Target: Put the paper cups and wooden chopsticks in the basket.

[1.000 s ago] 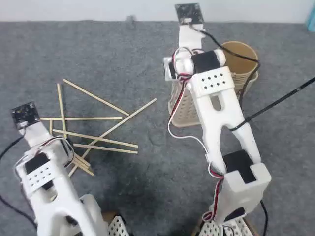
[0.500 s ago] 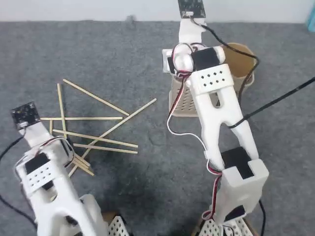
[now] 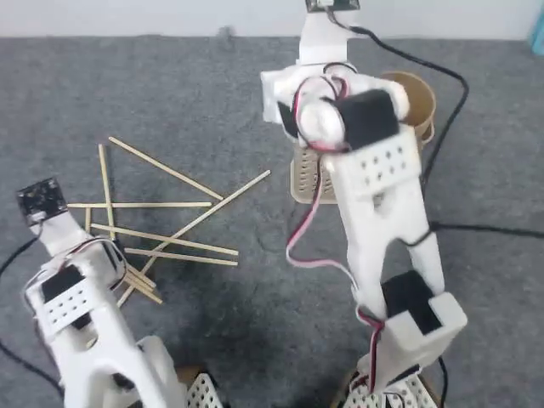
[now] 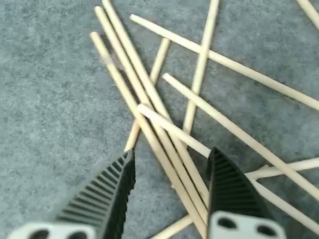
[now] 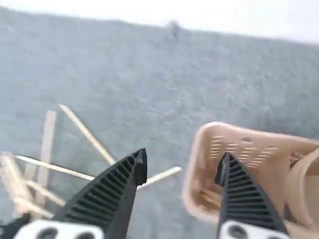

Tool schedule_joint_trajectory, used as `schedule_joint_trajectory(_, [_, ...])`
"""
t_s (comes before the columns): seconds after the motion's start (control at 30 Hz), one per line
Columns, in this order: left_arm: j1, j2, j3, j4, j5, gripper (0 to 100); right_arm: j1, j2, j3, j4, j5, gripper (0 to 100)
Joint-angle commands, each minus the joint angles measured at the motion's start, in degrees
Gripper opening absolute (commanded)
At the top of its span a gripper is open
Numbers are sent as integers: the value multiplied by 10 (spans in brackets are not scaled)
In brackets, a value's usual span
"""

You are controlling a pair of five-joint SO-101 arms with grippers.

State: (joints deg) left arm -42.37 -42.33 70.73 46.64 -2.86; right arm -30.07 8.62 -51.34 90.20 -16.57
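Observation:
Several wooden chopsticks point(image 3: 161, 212) lie crossed on the grey carpet at the left. My left gripper point(image 4: 169, 184) hangs open just above the near end of that pile, with a few chopsticks point(image 4: 149, 124) running between its fingers. The beige slotted basket point(image 3: 308, 183) stands at the back right with stacked paper cups point(image 3: 414, 100) inside it. My right gripper point(image 5: 182, 172) is open and holds nothing; it hovers above the basket point(image 5: 202, 149), near the rim on the chopstick side. The cups point(image 5: 304, 174) show at the edge of the right wrist view.
The right arm point(image 3: 378, 195) rises tall over the basket and hides most of it from above. Its black cable point(image 3: 450, 93) loops past the cups. Bare carpet lies between the chopstick pile and the basket.
The right arm has lifted up and swung slightly left over the basket. The left arm and the chopsticks have stayed where they were.

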Motion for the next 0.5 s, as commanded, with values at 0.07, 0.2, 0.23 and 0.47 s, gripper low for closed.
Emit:
schedule_joint_trajectory(0.07, [-34,-17,-13,-19,26,224,-47,-58,-61,15,-37,234])
schedule_joint_trajectory(0.2, [-102,-12,-28,-53,88,224,-110,-27,-3,-1,-38,222])
schedule_joint_trajectory(0.23, [-115,-11,-30,-57,100,224,-122,-12,15,-16,-38,204])
schedule_joint_trajectory(0.47, [-175,-11,-42,-59,131,224,-132,141,75,-135,-13,95])
